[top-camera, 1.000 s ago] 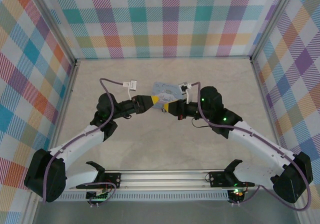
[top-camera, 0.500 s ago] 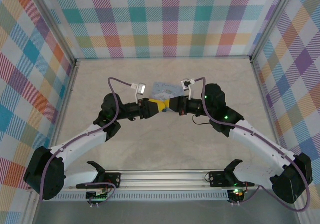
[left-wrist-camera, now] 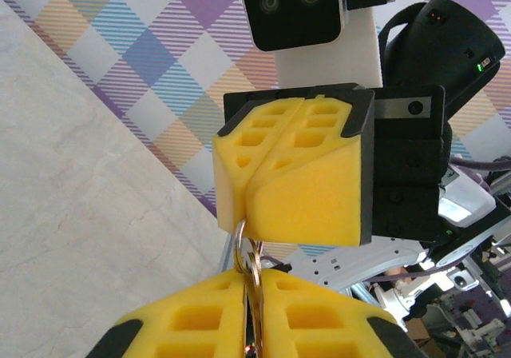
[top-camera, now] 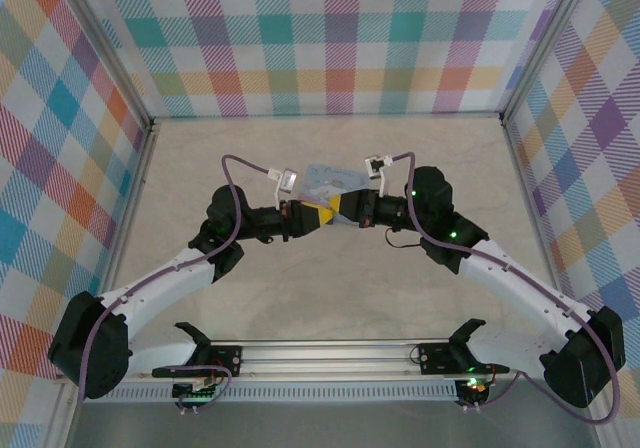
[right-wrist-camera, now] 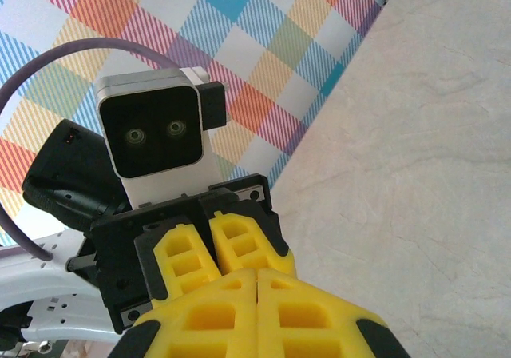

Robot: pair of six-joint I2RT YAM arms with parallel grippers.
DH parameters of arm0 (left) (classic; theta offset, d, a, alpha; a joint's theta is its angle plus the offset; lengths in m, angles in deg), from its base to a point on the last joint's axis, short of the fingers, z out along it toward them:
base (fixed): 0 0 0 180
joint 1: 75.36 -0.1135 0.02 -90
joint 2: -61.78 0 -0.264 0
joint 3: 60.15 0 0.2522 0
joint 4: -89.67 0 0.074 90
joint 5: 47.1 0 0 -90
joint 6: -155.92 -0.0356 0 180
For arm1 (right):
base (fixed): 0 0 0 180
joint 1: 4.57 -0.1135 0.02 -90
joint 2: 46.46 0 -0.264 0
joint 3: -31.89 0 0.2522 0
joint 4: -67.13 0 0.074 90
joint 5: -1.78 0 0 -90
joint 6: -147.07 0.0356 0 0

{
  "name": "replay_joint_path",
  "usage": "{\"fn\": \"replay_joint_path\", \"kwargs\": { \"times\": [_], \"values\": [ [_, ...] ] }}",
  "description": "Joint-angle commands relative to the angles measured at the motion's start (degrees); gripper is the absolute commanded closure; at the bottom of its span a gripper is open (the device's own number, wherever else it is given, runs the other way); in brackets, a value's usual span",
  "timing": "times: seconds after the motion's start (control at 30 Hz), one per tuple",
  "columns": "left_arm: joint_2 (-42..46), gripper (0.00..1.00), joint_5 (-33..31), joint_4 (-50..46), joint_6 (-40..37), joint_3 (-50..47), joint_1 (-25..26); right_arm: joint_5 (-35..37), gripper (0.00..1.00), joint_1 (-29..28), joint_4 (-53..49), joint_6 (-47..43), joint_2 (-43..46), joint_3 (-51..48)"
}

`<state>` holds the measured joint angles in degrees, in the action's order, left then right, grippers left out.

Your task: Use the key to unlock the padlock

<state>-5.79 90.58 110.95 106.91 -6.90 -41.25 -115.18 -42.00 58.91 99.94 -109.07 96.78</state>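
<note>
Above the middle of the table [top-camera: 300,288], just in front of a pale blue box [top-camera: 335,176], the left claw [top-camera: 320,217] and the right claw [top-camera: 345,208] met tip to tip. The left claw's yellow fingers [left-wrist-camera: 319,318] were pressed together on the key [left-wrist-camera: 252,268] — a thin pale sliver in the seam, with a small metal ring [left-wrist-camera: 241,234] reaching up to the right claw's tips. The right claw was squeezed shut too — whether it held anything could not be told.

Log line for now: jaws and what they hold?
left jaws: shut on thin pinkish metal loop, likely key | right jaws: shut, tip to tip with left | pale blue box: partly hidden under jaws
</note>
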Motion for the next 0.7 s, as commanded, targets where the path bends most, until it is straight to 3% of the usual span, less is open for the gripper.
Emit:
{"fn": "replay_joint_path", "kwargs": {
  "times": [0.0, 0.13, 0.23, 0.27, 0.33, 0.4, 0.5, 0.67],
  "values": [
    [0.77, 0.93, 0.77, -2.12, -2.53, 2.48, 0.52, -0.7, 1.0, 0.59, 1.54, 0.02, 1.07, 0.87],
    [1.54, 1.0, 0.53, -5.61, -4.24, 2.83, 0.52, -0.73, 1.0, 1.21, 1.01, -0.26, 1.91, 0.0],
    [2.61, 1.0, 0.42, -9.25, -6.26, 3.67, 0.52, -1.11, 1.0, 1.48, -0.7, -1.84, 2.55, -0.55],
    [2.84, 1.0, 0.54, -11.42, -7.58, 4.21, 0.52, -1.53, 0.94, 1.64, -1.15, -2.44, 2.86, -0.84],
    [3.07, 1.0, 1.44, -15.82, -10.16, 5.82, 0.52, -2.86, 0.72, 2.2, -2.61, -3.67, 3.28, -1.0],
    [2.85, 1.0, 3.02, -19.14, -12.16, 7.27, 0.52, -4.8, 0.61, 2.86, -3.91, -4.9, 3.44, -0.84],
    [1.76, 1.0, 6.38, -21.2, -13.08, 8.91, 0.52, -9.0, 0.53, 3.33, -3.85, -5.75, 3.46, -0.75],
    [0.35, 1.0, 9.75, -23.28, -14.1, 11.47, 0.52, -13.02, 0.52, 3.51, -6.33, -7.73, 2.89, 0.41]
  ]
}}
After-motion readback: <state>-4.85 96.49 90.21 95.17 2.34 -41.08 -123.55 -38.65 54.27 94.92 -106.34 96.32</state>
